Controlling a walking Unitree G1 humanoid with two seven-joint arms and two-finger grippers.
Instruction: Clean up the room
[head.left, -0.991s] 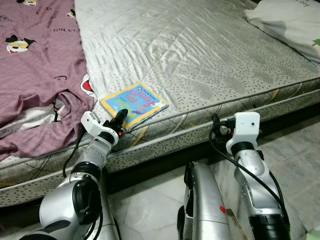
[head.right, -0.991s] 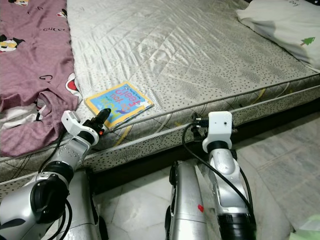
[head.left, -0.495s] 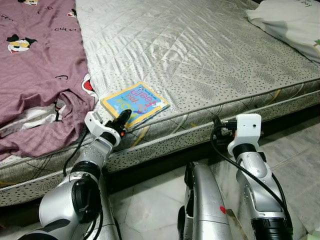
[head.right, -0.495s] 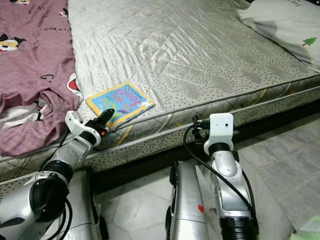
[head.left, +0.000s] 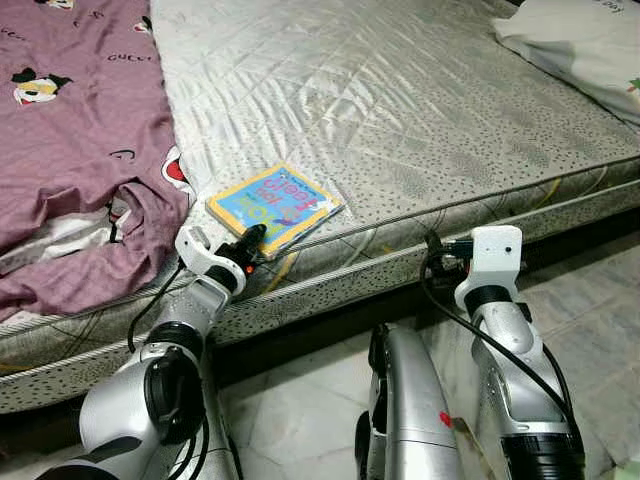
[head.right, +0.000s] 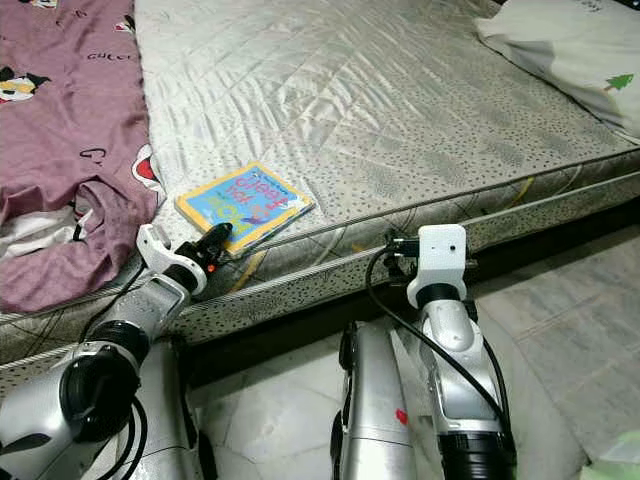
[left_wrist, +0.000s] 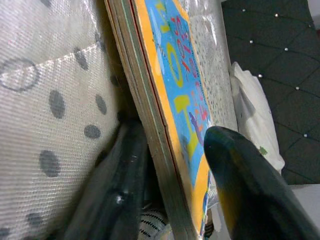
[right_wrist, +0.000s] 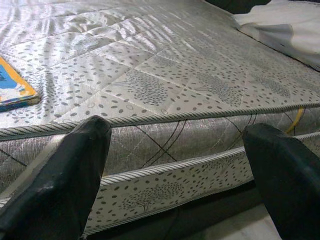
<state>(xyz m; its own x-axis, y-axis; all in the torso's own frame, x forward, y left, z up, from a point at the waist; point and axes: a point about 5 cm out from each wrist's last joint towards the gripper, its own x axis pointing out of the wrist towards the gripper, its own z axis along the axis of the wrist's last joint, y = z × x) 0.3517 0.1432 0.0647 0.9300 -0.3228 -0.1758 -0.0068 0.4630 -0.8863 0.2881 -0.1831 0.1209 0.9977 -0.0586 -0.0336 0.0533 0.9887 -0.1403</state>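
Note:
A thin children's book (head.left: 275, 203) with a blue and yellow cover lies near the front edge of the grey mattress (head.left: 420, 110). My left gripper (head.left: 250, 240) is at the book's near corner. In the left wrist view the book (left_wrist: 175, 85) sits edge-on between the two fingers of the left gripper (left_wrist: 175, 132), one finger (left_wrist: 125, 170) under it and the other over the cover, not closed on it. My right gripper (right_wrist: 177, 129) is open and holds nothing, level with the mattress's front side and to the right of the book.
A crumpled purple printed blanket (head.left: 70, 150) covers the left of the mattress, close to the book. A white pillow (head.left: 590, 40) lies at the far right corner. Pale marble floor (head.left: 600, 330) runs along the bed's front, under my arms.
The left gripper has moved a little right at the book's corner; the book has slid a little right and turned slightly. The right arm has hardly moved.

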